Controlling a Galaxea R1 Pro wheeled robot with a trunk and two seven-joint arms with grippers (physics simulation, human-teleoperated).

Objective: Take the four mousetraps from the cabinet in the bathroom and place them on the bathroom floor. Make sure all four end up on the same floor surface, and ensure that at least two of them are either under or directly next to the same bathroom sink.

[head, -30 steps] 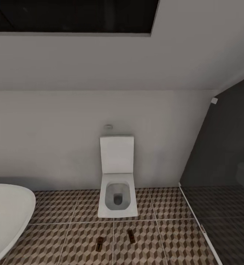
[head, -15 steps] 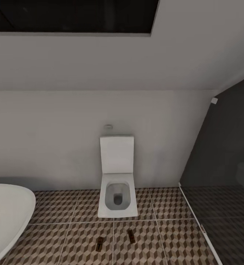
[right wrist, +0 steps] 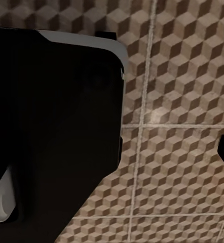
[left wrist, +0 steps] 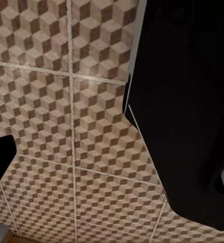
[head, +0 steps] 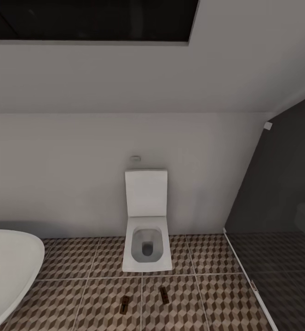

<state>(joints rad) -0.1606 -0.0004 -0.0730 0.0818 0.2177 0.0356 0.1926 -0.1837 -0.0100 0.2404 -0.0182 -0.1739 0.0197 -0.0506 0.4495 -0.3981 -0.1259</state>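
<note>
Cube-patterned brown and beige bathroom floor (head: pixel 69 266) tiles meet a plain white wall. Two small flat wooden mousetraps (head: pixel 124 304) lie at 6 o'clock of the square white toilet (head: pixel 146 239). Gripper states cannot be told.

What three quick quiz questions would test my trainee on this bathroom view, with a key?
1. How many mousetraps lie on the bathroom floor in the head view?
2. True or false: the traps sit in front of the toilet.
3. What stands at the head view's left edge: A) bathtub, B) sink, C) cabinet?

Key: 1. Two, the second at. 2. True. 3. A.
</note>
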